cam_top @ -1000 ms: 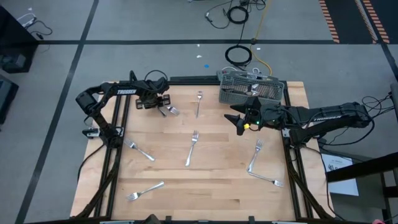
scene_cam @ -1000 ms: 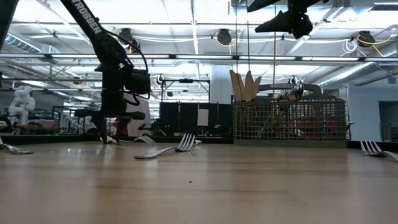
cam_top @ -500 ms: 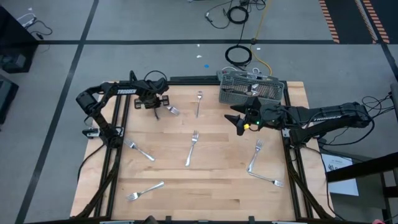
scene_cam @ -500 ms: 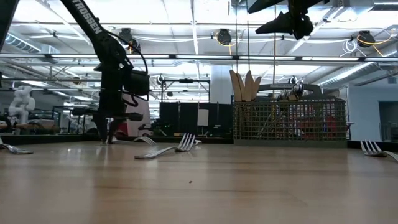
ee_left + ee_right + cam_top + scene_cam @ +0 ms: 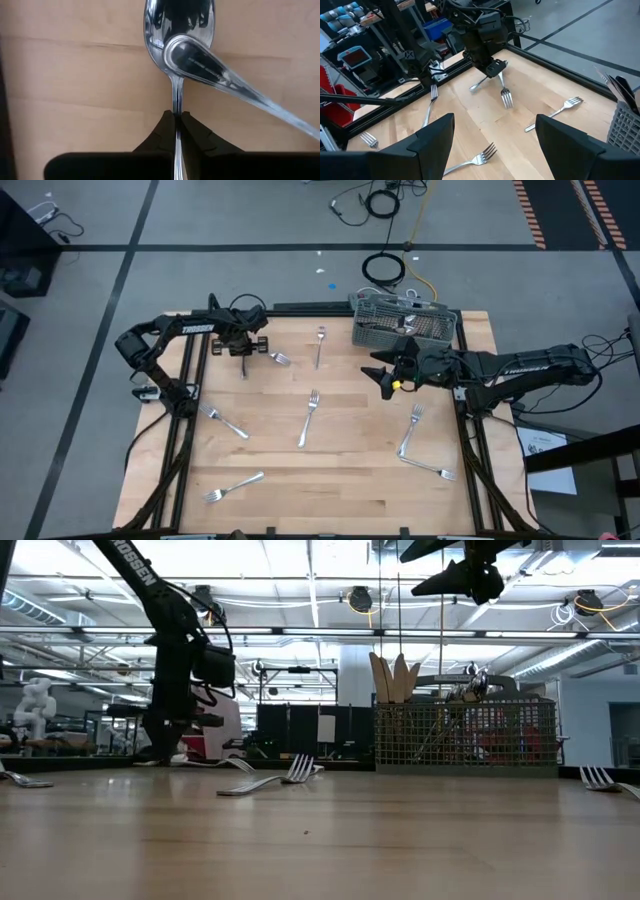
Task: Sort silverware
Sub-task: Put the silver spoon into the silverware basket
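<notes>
spoon [image 5: 178, 45] bowl cropped; caddy [image 5: 626, 131] cropped

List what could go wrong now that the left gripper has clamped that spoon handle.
1. The left gripper pinches only the thin handle of the spoon, so it could twist or slip on lifting.
2. A second utensil's handle lies across the spoon's bowl and may get dragged or flipped.
3. The right gripper hovers open beside the caddy, in the likely drop-off path.

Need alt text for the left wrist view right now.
The left end effector is shut on the thin handle of a spoon lying on the wooden table. A second utensil's handle lies across the spoon's bowl.
</notes>
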`<state>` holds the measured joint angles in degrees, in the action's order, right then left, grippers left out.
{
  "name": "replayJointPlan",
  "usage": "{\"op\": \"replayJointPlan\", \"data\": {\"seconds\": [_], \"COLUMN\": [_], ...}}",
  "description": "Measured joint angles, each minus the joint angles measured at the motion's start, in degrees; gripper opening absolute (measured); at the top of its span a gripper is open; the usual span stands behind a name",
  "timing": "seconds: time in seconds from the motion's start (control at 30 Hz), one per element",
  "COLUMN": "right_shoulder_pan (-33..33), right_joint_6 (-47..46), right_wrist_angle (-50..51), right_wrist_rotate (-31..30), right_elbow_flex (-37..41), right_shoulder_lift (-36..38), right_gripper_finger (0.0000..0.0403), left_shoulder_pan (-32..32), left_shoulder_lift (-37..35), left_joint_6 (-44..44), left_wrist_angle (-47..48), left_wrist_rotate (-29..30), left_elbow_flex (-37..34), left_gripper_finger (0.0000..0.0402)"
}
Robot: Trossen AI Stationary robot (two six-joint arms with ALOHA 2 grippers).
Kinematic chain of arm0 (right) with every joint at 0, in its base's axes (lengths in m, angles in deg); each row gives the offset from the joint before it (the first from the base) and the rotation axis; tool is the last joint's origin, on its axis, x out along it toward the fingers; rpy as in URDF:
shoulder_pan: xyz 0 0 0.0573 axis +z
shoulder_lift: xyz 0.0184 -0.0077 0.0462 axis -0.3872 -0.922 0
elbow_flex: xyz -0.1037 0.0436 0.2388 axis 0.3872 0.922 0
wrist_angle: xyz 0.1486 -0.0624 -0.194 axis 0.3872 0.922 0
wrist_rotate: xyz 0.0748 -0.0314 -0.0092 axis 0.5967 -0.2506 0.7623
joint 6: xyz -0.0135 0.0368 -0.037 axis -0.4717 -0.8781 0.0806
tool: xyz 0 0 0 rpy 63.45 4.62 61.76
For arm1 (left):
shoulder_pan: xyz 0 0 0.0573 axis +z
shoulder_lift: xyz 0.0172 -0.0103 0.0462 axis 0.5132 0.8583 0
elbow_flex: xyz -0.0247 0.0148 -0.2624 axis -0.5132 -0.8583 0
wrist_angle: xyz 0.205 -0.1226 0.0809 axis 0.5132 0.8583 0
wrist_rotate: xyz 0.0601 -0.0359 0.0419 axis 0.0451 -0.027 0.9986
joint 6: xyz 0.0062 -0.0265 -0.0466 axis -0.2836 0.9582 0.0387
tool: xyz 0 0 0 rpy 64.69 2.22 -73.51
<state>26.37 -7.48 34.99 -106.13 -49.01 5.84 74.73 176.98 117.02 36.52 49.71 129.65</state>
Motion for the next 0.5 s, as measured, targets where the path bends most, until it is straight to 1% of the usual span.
{"op": "replayJointPlan", "data": {"seconds": [0.13, 0.27, 0.5], "right_shoulder_pan": [0.00, -0.02, -0.01], "right_joint_6": [0.00, 0.04, 0.42], "right_wrist_angle": [0.05, 0.11, 0.15], "right_wrist_rotate": [1.20, 1.19, 1.17], "right_elbow_flex": [0.00, 0.00, 0.00], "right_shoulder_lift": [0.00, 0.00, 0.00], "right_gripper_finger": [0.0270, 0.0270, 0.0270], "left_shoulder_pan": [0.00, 0.00, 0.00], "left_shoulder_lift": [-0.23, -0.23, -0.30], "left_joint_6": [-1.93, -3.04, -3.03], "left_wrist_angle": [3.75, 8.68, 13.68], "left_wrist_rotate": [0.69, 4.25, 9.29], "left_elbow_flex": [0.07, 0.09, 0.17], "left_gripper_finger": [0.0012, 0.0012, 0.0011]}}
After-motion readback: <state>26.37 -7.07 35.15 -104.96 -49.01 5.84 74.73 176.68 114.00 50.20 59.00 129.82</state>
